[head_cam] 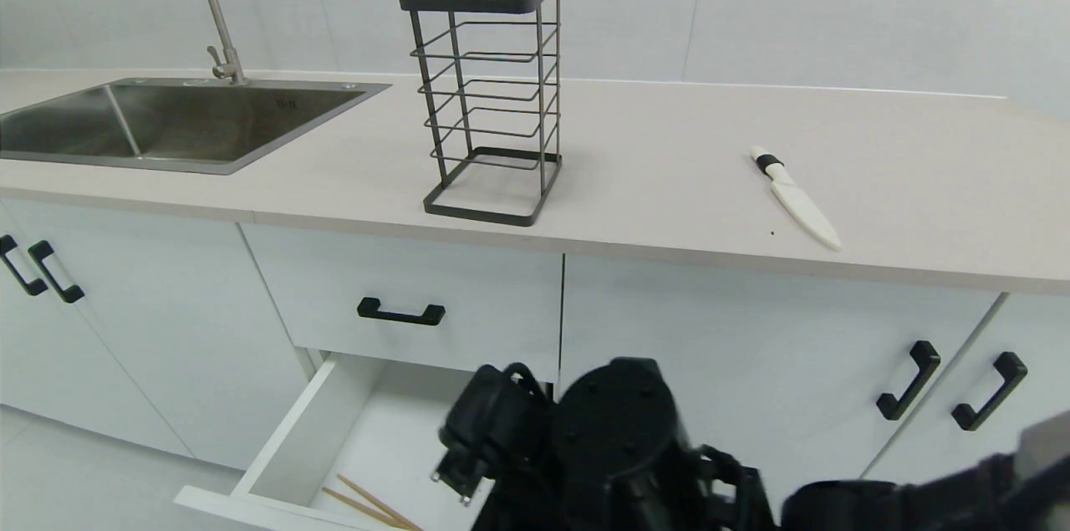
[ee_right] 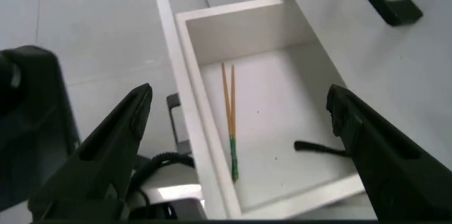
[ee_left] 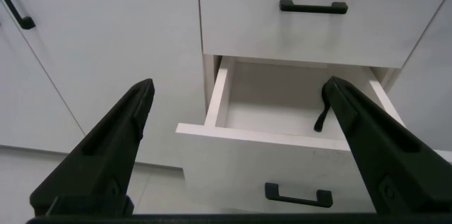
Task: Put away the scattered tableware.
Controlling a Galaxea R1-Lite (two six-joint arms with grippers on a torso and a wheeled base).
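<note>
The white knife (head_cam: 794, 196) lies flat on the pale desk (head_cam: 652, 138), over on the robot's right and well apart from everything else. Its black-banded handle points toward the wall and its tip toward the front edge. Near the middle of the desk stands a dark wire rack (head_cam: 489, 96) with a slotted top, upright. Further left is a steel sink (head_cam: 167, 117) let into the desk, with a curved tap (head_cam: 196, 4) behind it.

Below the desk, the lower drawer (head_cam: 280, 439) is pulled out, under a shut upper drawer (head_cam: 401, 297) with a black handle. A pair of wooden chopsticks (ee_right: 229, 121) lies inside it, side by side along the bottom (the ends nearer the drawer front look green). A slim black piece (ee_right: 321, 148) lies apart from them on the same white floor; I cannot tell what it is.

The left hand (ee_left: 240, 146) hangs low in front of the pulled-out drawer, fingers (ee_left: 116, 146) spread wide and nothing between them. The right hand (ee_right: 240, 146) is above the drawer, looking down into it, also released, its fingers (ee_right: 106, 153) wide apart and gripping nothing
</note>
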